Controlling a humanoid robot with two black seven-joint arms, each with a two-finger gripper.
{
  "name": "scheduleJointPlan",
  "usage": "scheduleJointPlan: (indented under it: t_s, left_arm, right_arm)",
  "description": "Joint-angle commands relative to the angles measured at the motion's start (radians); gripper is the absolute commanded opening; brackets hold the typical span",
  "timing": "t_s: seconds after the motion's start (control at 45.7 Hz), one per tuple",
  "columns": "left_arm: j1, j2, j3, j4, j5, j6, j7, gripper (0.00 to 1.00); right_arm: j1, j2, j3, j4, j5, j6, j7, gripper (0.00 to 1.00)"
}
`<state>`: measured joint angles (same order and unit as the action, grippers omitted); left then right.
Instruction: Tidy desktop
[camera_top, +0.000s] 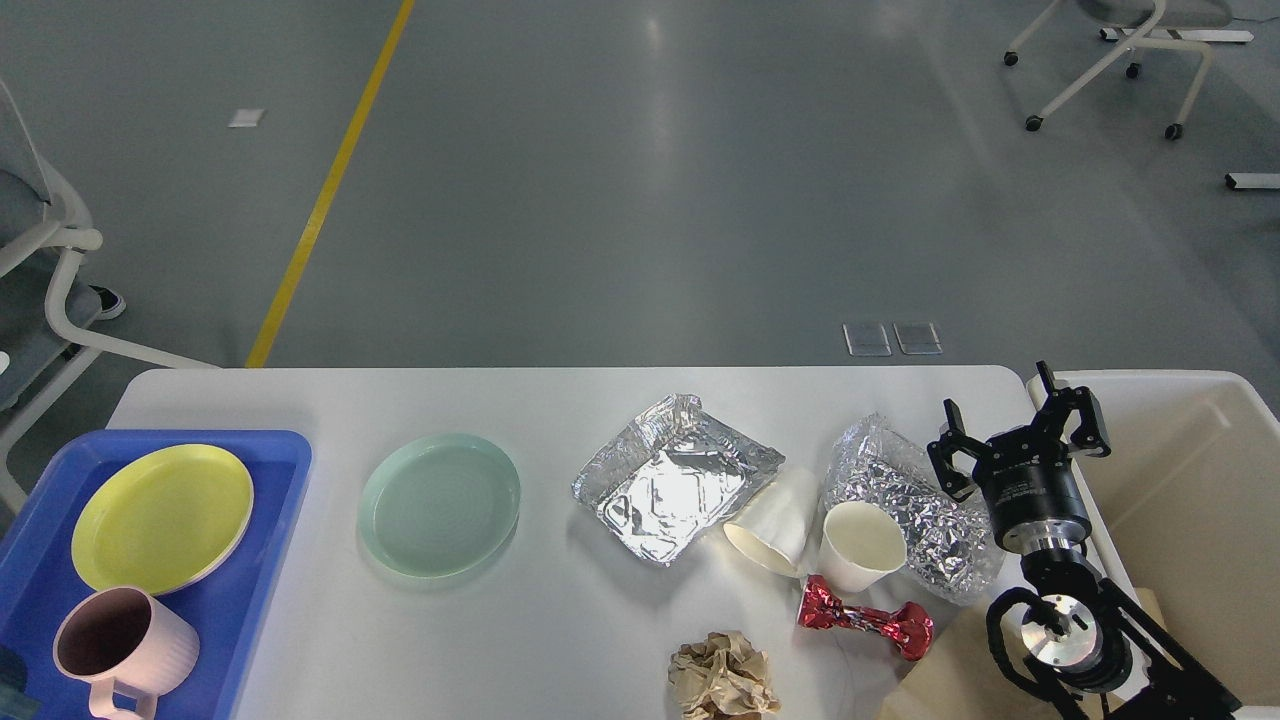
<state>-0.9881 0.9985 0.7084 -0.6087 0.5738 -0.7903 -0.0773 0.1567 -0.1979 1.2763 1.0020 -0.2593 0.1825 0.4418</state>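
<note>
A grey polished floor with a yellow line (325, 195) stretches beyond the white table (560, 620), which fills the near half of my head view. At the table's left end sits a blue tray (262, 560) holding a yellow plate (160, 515) and, nearer me, a pink mug (120, 645). Just right of the tray, a pale green plate (440, 503) lies flat on the bare table. Toward the middle right is a crumpled foil tray (672, 478), and touching its right corner a white paper cup (775, 522) lies on its side. Beside that an upright paper cup (862, 545) stands against a crumpled foil bag (915, 500). Nearer me lie a red shiny wrapper (865, 620) and a ball of brown paper (722, 678) at the near edge. Off the table's right end stands a cream bin (1190, 480). My right hand (1015, 432) hangs over the table's right edge, between the foil bag and the bin, its fingers spread wide and holding nothing. My left hand is out of sight.
</note>
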Motion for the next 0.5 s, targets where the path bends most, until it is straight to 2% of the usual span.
scheduleJointPlan:
  t_s: [0.0,0.109,0.175,0.197,0.219,0.285,0.328,0.35,0.482]
  left_arm:
    - [0.012,0.000,-0.004,0.001,0.001,0.009,-0.009,0.05]
    - [0.012,0.000,-0.004,0.000,-0.003,0.009,-0.010,0.07]
    - [0.012,0.000,-0.004,0.000,-0.003,0.014,-0.009,0.18]
    - [0.012,0.002,-0.003,0.000,-0.005,0.016,-0.010,0.24]
    - [0.012,0.003,-0.004,0.000,-0.012,0.019,-0.012,0.41]
    - [0.012,0.002,-0.007,0.000,-0.037,0.022,-0.010,0.73]
    - [0.012,0.002,-0.009,-0.003,-0.061,0.020,-0.010,0.87]
    - [0.012,0.003,-0.009,-0.005,-0.077,0.017,-0.010,0.91]
    - [0.014,0.003,-0.004,-0.013,-0.129,0.016,-0.004,0.95]
  right_arm:
    - [0.000,0.000,0.000,0.000,0.000,0.000,0.000,1.00]
    - [0.000,0.000,0.000,0.001,0.000,0.000,0.000,1.00]
    - [0.000,0.000,0.000,0.001,0.000,0.000,0.000,1.00]
    - [0.000,0.000,0.000,0.000,0.000,0.000,0.000,1.00]
    - [0.000,0.000,0.000,0.001,0.000,0.000,0.000,1.00]
    - [0.000,0.000,0.000,0.000,0.000,0.000,0.000,1.00]
    - [0.000,0.000,0.000,0.000,0.000,0.000,0.000,1.00]
    - [0.000,0.000,0.000,0.000,0.000,0.000,0.000,1.00]
    - [0.000,0.000,0.000,0.000,0.000,0.000,0.000,1.00]
